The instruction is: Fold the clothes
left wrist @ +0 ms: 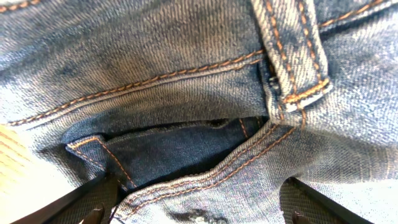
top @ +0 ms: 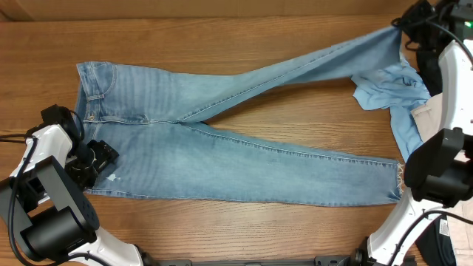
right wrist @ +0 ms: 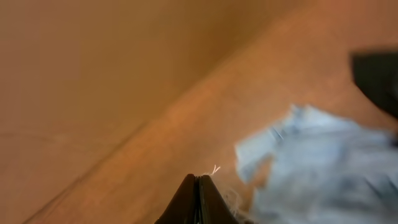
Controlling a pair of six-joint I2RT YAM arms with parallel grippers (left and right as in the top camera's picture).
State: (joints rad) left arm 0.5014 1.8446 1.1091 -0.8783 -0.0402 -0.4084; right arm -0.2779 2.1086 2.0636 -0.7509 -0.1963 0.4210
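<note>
Since the light-wash blue denim jeans (top: 222, 159) lie on the brown wooden table (top: 222, 44) with one leg's end raised, my left gripper (left wrist: 199, 204) straddles the waistband (top: 86, 103), jaws spread, ready to pinch. My right gripper (right wrist: 198, 196), pressed closed, holds up the frayed hem (top: 400, 181) of the upper leg.

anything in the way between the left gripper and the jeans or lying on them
Nothing stands between the left gripper and the jeans; its open fingers are at the waistband pocket. A crumpled sky-blue T-shirt lies beneath the raised far end of the upper leg, by the right arm.
</note>
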